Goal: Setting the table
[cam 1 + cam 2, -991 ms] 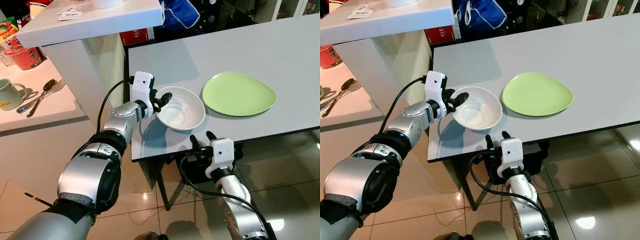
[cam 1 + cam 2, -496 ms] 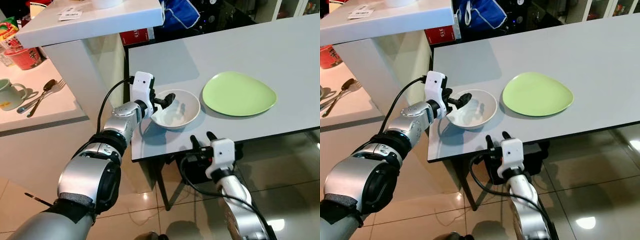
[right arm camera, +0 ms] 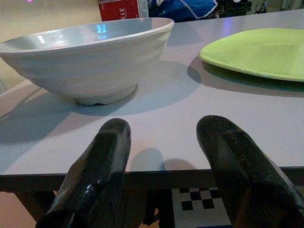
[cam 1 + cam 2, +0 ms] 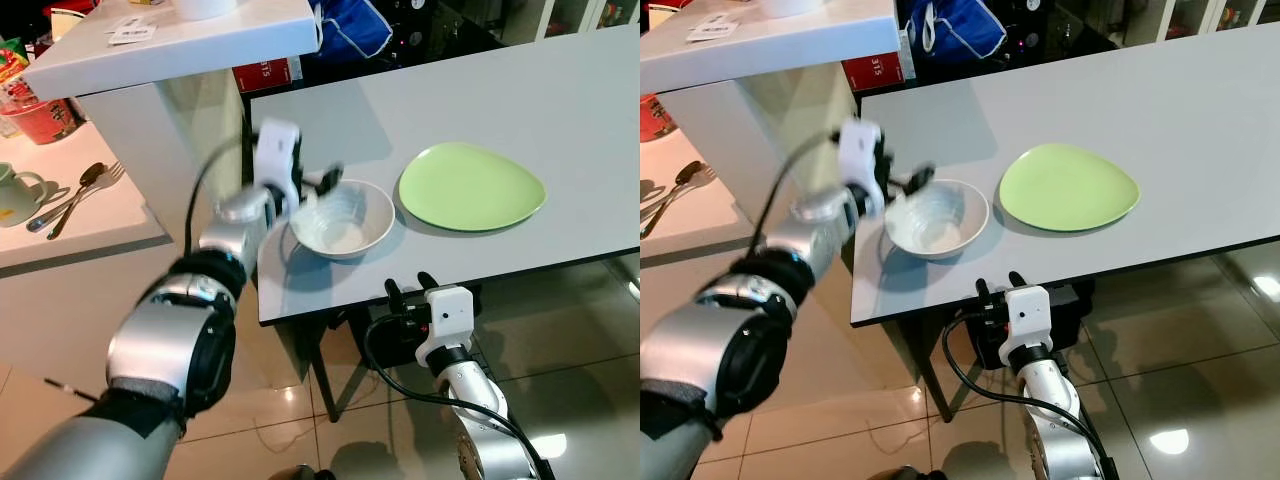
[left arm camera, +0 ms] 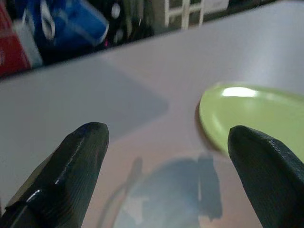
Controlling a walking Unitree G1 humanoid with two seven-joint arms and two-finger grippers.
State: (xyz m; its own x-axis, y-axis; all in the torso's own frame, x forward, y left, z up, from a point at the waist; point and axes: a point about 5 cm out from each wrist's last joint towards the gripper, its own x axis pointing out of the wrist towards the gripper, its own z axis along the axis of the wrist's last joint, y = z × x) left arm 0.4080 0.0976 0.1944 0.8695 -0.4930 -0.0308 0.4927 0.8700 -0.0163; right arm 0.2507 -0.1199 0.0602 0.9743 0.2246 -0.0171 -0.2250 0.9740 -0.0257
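Observation:
A white bowl (image 4: 343, 218) rests tilted on the grey table (image 4: 480, 90) near its front left corner. Just right of it lies a light green plate (image 4: 470, 187). My left gripper (image 4: 318, 188) is blurred with motion, open, hovering at the bowl's left rim with nothing between its fingers. Its wrist view shows the two fingertips (image 5: 90, 137) wide apart over the table and the plate (image 5: 256, 114). My right gripper (image 4: 408, 286) stands open just below the table's front edge, level with the bowl (image 3: 90, 61) and the plate (image 3: 256, 50).
To the left a lower white counter (image 4: 110, 215) carries a mug (image 4: 15, 190), a spoon and fork (image 4: 75, 190) and a red cup (image 4: 45, 115). A white shelf (image 4: 180, 45) overhangs it. A blue bag (image 4: 350, 25) lies behind the table. Tiled floor lies below.
The bowl, held tilted by its rim a second ago, is still tilted on the table. My left gripper has let go and is pulling away. The view shifted slightly.

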